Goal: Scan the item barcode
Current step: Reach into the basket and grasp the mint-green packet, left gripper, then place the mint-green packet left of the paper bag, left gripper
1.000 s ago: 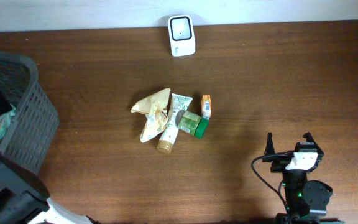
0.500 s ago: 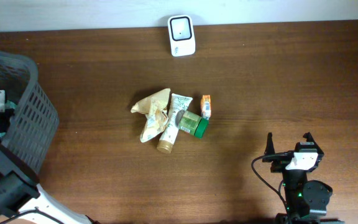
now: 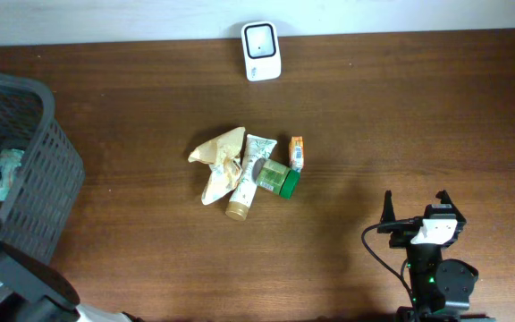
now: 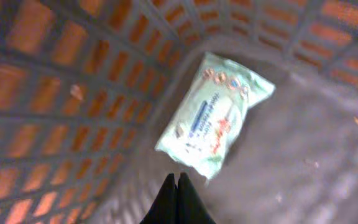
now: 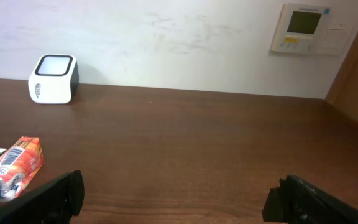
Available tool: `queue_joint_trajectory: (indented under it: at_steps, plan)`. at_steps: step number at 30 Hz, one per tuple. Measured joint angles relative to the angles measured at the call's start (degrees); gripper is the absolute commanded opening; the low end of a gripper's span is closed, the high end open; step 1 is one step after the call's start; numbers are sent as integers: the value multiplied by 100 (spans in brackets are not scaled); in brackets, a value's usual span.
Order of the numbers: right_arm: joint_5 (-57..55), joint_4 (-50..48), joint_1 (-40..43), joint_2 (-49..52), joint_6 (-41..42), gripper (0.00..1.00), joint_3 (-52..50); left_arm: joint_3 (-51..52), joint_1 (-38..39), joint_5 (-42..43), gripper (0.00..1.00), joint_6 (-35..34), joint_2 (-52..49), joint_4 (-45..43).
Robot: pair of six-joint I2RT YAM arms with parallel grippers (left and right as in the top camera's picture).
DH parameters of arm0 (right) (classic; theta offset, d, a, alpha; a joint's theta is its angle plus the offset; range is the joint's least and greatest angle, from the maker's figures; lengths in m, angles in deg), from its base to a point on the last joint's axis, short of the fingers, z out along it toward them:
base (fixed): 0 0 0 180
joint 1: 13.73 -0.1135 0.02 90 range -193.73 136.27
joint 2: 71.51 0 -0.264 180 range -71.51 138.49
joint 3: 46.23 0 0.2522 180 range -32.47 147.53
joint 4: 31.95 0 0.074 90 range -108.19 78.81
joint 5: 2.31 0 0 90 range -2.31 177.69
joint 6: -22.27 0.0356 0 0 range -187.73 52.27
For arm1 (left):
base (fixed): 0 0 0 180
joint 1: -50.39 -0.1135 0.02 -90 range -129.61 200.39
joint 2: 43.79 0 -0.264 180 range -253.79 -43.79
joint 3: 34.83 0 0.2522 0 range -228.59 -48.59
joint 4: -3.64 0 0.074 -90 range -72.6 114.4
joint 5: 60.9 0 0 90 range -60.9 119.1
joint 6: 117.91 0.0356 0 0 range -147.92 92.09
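The white scanner [image 3: 262,38] with a dark window stands at the table's far edge, also visible as the scanner [image 5: 53,78] in the right wrist view. A pile of items lies mid-table: a beige crumpled packet [image 3: 217,161], a white tube [image 3: 249,174], a green box [image 3: 278,177] and an orange carton [image 3: 296,152]. A pale green packet [image 4: 213,115] lies on the floor of the grey basket [image 3: 38,179]. My left gripper [image 4: 177,180] hangs just above the packet's near end, shut and empty. My right gripper [image 3: 415,204] rests open near the front right, holding nothing.
The basket's lattice walls [image 4: 55,93] close in around the left gripper. The left arm's base [image 3: 12,282] sits at the front left corner. A wall panel [image 5: 306,28] hangs behind the table. The orange carton [image 5: 14,165] lies left of the right gripper [image 5: 176,199].
The left jaws have closed on nothing over the green packet in the basket, and the left arm has shifted towards the left edge. The right arm has not moved.
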Motion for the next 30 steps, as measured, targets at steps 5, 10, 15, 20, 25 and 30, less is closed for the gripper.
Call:
queue_joint_trajectory:
  at_steps: [5,10,15,20,25,30]
  plan:
    - [0,0,-2,0,0,98,0,22,0,155,56,765,-658,17]
    - [0,0,0,0,-2,98,0,50,0,190,61,1305,-1576,-675]
    - [0,0,0,0,0,98,0,46,-4,190,42,1661,-1858,-1373]
    - [0,0,-2,0,-2,98,0,4,-4,122,8,1812,-1904,-1434]
    - [0,0,0,0,2,98,0,-26,15,127,5,1600,-1827,-1244]
    - [0,0,0,0,2,98,0,107,33,501,5,796,-483,-1084]
